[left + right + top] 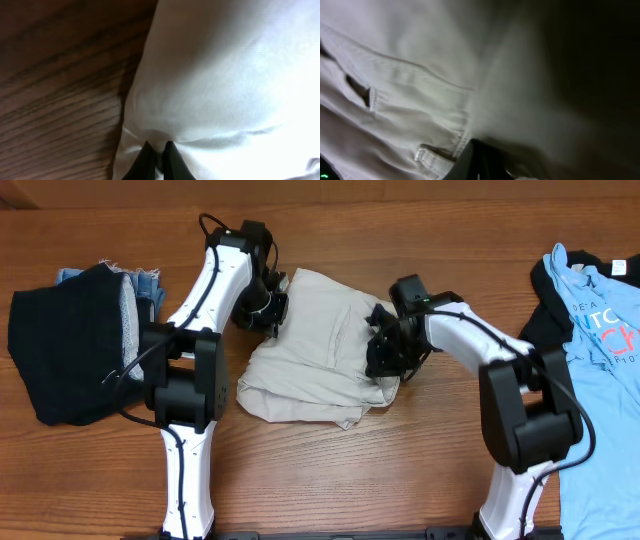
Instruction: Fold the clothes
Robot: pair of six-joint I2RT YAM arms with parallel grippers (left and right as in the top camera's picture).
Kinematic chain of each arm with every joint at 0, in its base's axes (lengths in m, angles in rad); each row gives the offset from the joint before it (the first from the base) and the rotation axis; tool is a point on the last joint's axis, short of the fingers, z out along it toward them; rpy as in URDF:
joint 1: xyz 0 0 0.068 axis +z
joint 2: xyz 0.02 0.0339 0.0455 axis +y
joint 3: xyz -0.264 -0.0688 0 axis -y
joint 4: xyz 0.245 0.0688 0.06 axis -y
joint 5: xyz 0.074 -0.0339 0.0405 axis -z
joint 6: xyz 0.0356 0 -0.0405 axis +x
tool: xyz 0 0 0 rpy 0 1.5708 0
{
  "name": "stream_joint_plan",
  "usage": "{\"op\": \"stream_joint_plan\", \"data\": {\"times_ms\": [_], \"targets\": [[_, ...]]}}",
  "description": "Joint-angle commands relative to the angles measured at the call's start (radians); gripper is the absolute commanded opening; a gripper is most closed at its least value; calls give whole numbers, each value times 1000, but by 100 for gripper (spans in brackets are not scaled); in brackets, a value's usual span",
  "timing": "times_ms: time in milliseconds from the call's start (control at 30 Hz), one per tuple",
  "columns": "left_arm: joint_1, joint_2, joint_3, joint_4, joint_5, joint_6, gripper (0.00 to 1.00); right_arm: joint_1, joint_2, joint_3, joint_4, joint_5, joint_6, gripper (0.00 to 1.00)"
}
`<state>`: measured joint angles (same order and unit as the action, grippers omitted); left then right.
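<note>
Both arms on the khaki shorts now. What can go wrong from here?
1. Left jaws seem to pinch only a thin edge of the shorts; it may slip out on a lift.
2. Right jaws sit in shadow, hold unconfirmed; an uneven pull could skew the fold.
3. The right arm sits near the blue T-shirt; a swing might drag it.

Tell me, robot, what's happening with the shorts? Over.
Left gripper pinched shut on beige shorts. Right gripper shut on them too. Shorts folded over, a bit wrinkled. Nothing in the way.
</note>
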<state>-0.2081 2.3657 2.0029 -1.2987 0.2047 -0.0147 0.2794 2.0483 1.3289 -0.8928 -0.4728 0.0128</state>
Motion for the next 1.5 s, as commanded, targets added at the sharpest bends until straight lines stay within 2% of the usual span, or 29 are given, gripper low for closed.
{"op": "stream_joint_plan", "data": {"times_ms": [0, 133, 200, 267, 300, 333, 367, 500, 667, 800, 833, 933, 967, 1067, 1133, 1200, 1267, 1333, 1400, 1467], "targets": [[6, -14, -39, -22, -129, 38, 4, -56, 73, -33, -44, 195, 121, 5], [45, -21, -2, -67, -189, 37, 4, -122, 40, 8, -144, 270, 190, 7], [75, -23, 72, -140, -136, 21, 4, -132, 10, 30, -180, 258, 163, 9], [96, -25, 159, -222, -17, 29, 5, -132, -40, 50, -211, 185, 76, 12], [103, -25, 196, -256, 37, 42, 15, -132, -67, 56, -220, 147, 43, 13], [105, -26, 231, -290, 84, 52, 30, -130, -98, 57, -226, 99, 6, 14], [105, -27, 270, -328, 143, 73, 38, -129, -133, 57, -230, 48, -31, 15], [82, -39, 322, -392, 242, 96, 47, -129, -245, 57, -228, -140, -123, 22], [-3, -42, 308, -391, 230, 45, 48, -116, -272, 56, -246, -337, -270, 29], [-80, -42, 233, -356, 72, -51, 42, -64, -271, 51, -232, -247, -251, 39], [-84, -42, 231, -327, 68, -67, 42, -57, -271, 51, -208, -203, -210, 48], [-64, -42, 233, -254, -5, -166, 56, -59, -270, 51, -129, -16, 11, 59], [-49, -42, 232, -234, -25, -193, 67, -66, -270, 51, -112, 31, 63, 62], [3, -42, 230, -194, -19, -200, 99, -87, -270, 51, -97, 43, 74, 70], [42, -38, 229, -190, -2, -196, 100, -99, -270, 51, -104, 46, 74, 76], [80, -36, 200, -174, 114, -113, 100, -98, -270, 50, -101, 30, 74, 74], [99, -36, 143, -154, 209, -46, 100, -93, -268, 40, -76, -8, 73, 63], [106, -36, 39, -109, 294, -5, 100, -79, -268, 14, -10, -83, 71, 37], [103, -36, -95, -35, 400, 20, 100, -55, -254, -1, 29, -97, 100, 16], [97, -35, -168, 11, 457, 24, 100, -44, -235, -1, 35, -97, 124, 11]]}}
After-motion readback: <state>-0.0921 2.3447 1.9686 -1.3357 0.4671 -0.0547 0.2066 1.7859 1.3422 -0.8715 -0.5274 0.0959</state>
